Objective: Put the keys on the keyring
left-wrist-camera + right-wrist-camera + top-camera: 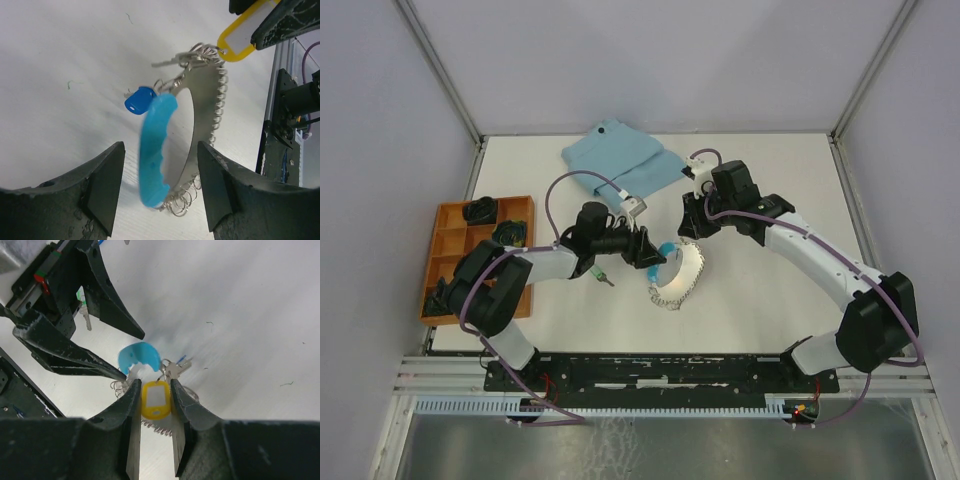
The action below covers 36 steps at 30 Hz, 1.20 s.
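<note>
The keyring [678, 276] is a loop of metal rings with a light-blue strap [155, 150] and a yellow tag [156, 399]. My right gripper [155, 385] is shut on the yellow tag and holds that end up. My left gripper [160, 150] is open, with a jaw on each side of the blue strap, not touching it. A blue-tagged key [140, 99] and a silver key [176, 368] hang at the ring's top. The green-tagged key [601, 276] lies on the table under the left wrist. No red-tagged key is in view.
A folded light-blue cloth [620, 160] lies at the back, behind both grippers. An orange compartment tray [448, 240] with dark parts stands at the left edge. The arms' black base rail [660, 370] runs along the near edge.
</note>
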Available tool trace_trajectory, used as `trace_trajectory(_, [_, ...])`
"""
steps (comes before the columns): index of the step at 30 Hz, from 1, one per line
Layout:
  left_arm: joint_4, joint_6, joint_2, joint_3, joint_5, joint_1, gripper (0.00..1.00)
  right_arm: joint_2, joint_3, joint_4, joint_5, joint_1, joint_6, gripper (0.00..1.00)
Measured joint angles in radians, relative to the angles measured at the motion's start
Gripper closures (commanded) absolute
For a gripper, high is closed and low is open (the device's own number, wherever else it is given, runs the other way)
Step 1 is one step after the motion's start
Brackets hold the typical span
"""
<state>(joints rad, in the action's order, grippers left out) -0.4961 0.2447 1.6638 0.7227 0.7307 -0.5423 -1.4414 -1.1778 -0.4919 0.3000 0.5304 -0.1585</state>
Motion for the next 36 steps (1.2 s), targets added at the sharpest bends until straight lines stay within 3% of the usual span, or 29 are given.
trace_trajectory(8, [-0.008,-0.034,-0.064,-0.002,0.032,0.043,0.31,0.012,0.000,-0.004,0.012,0.005,0.008,0.99])
trace_trajectory(22, [-0.058,-0.046,-0.042,-0.008,0.211,0.036,0.42,0.046,0.000,-0.011,0.032,0.011,0.008,0.99])
trace_trajectory(30, [-0.060,-0.046,-0.005,-0.003,0.246,0.002,0.77,0.048,0.000,-0.011,0.040,0.013,0.008,0.99])
trace_trajectory(36, [-0.053,-0.073,-0.006,-0.003,0.274,-0.005,0.91,0.052,0.000,-0.014,0.040,0.013,0.008,0.95])
